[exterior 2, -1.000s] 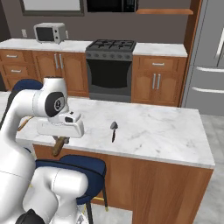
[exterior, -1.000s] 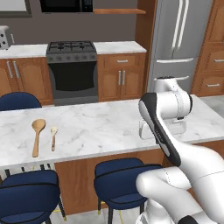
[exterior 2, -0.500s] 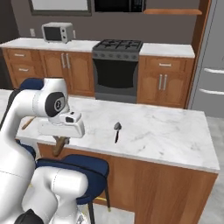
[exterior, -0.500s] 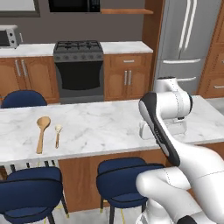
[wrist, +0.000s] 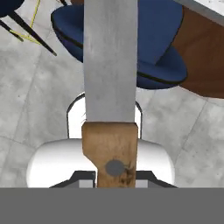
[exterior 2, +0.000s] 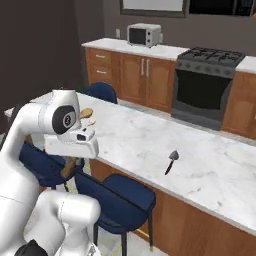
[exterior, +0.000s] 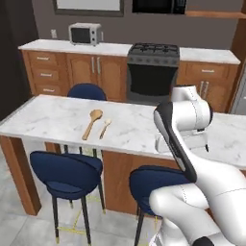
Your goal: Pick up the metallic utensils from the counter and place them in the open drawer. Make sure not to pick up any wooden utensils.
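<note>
My gripper (wrist: 113, 174) is shut on the metal utensil with the brown handle (wrist: 110, 78); its flat grey blade runs up the hand view over a blue stool and the floor. From the right base view my gripper (exterior 2: 70, 150) hangs off the near edge of the white marble counter (exterior 2: 210, 175), and the utensil's brown handle (exterior 2: 69, 169) shows below it. The other small grey utensil (exterior 2: 171, 161) lies alone on the counter, well to the right of the hand. The large wooden spoon (exterior: 91, 122) and the small wooden one (exterior: 104, 128) lie side by side farther left. The drawer is out of view.
Blue stools (exterior: 65, 170) stand along the counter's near side, one right below the hand (exterior 2: 117, 197). Behind the counter run wooden cabinets with a microwave (exterior: 84, 33) and a black stove (exterior: 153, 72).
The whole picture has shifted: the base has driven and the cameras with it. The fridge has left the views and the microwave has shifted right in them. The arm keeps its pose, still holding the utensil.
</note>
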Tool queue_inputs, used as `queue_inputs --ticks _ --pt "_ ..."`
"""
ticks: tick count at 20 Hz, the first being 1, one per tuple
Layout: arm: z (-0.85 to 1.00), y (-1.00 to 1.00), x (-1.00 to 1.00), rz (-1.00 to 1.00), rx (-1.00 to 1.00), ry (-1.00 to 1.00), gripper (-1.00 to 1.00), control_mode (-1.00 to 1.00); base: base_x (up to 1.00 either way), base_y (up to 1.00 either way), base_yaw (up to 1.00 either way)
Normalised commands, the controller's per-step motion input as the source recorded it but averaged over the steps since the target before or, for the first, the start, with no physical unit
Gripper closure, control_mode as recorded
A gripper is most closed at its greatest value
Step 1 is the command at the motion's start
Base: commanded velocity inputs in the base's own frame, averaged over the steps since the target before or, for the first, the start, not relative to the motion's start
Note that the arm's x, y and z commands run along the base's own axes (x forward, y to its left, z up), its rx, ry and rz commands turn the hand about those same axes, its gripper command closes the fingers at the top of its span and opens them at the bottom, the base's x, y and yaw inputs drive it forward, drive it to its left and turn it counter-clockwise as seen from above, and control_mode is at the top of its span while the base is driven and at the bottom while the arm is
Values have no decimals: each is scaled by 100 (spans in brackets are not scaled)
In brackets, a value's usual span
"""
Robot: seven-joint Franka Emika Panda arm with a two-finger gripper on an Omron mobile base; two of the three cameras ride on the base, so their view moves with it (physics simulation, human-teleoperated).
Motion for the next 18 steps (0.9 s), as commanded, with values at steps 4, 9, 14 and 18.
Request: queue_inputs --ticks 4,9,14,18 --pt "0 0 0 0 0 0 100 100 0 0 100" --pt "0 0 0 0 0 0 100 100 0 0 100" --pt "0 0 0 0 0 0 100 100 0 0 100" --pt "0 0 0 0 0 0 100 100 0 0 100"
